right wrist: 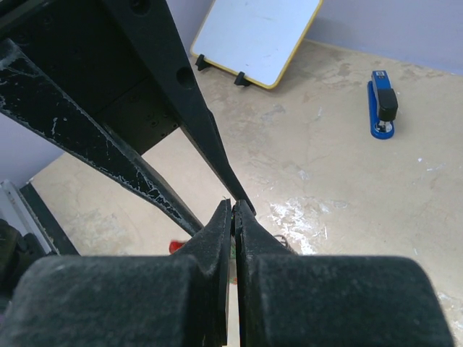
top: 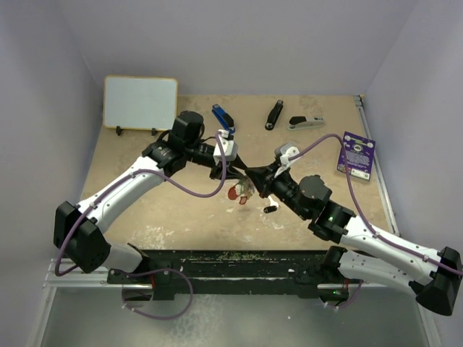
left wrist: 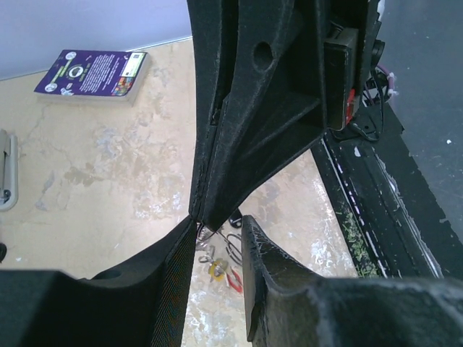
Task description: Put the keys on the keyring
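The keyring (top: 236, 192) is at the middle of the tabletop (top: 145, 217), directly under the spot where the two arms meet. Its red fob (left wrist: 233, 280) and a yellow tag (left wrist: 215, 271) are bunched together with thin wire loops. We cannot tell whether the bundle hangs or rests on the surface. A small dark key (top: 270, 209) lies apart from it, just beside the right arm.

The left end effector (left wrist: 217, 228) is partly spread, and the bundle shows through the gap between its fingers (left wrist: 155, 282). The right end effector (right wrist: 233, 213) is pressed together, its narrow tip reaching in against the left one's fingertip. A thin wire runs from that tip down toward the bundle, but we cannot tell whether it is pinched there.

Along the far edge stand a whiteboard (top: 140, 103), a blue stapler (top: 223, 117), a black stapler (top: 273, 114) and a grey stapler (top: 306, 123), all well apart from the bundle. A purple book (top: 357, 154) lies near the right edge. Bare surface opens to the left of the keyring and toward the black rail (top: 239, 259) at the near edge. Walls close in on both sides.
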`<state>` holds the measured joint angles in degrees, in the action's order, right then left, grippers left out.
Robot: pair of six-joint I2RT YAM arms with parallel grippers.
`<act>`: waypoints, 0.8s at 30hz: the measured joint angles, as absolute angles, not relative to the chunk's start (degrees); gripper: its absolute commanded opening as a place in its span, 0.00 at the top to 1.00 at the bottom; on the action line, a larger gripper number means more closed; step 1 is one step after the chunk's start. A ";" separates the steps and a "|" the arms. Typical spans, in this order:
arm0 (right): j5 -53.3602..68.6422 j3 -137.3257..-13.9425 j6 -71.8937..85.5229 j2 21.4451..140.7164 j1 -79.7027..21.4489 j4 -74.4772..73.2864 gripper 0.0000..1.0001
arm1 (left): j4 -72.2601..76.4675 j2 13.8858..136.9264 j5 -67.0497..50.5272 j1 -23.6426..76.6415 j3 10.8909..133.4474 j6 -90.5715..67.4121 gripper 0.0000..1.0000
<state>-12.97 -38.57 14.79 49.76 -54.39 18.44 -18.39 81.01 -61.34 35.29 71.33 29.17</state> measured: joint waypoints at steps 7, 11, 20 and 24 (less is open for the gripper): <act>-12.67 -38.72 14.81 49.34 -54.39 17.82 1.00 | -18.68 81.01 -61.41 35.31 70.59 31.22 0.65; -12.49 -39.00 14.79 49.36 -54.48 16.69 1.00 | -18.74 81.12 -61.32 35.31 69.36 31.27 0.65; -12.49 -39.35 14.79 49.34 -54.76 16.40 1.00 | -18.96 81.73 -61.30 35.31 69.36 31.33 0.66; -12.49 -39.35 14.79 49.36 -54.76 16.32 1.00 | -21.65 81.76 -60.84 35.29 69.60 33.30 0.66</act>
<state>-12.49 -39.35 14.79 49.36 -54.76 16.32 -21.65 81.76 -60.84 35.29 69.60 33.30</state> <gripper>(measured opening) 0.004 0.344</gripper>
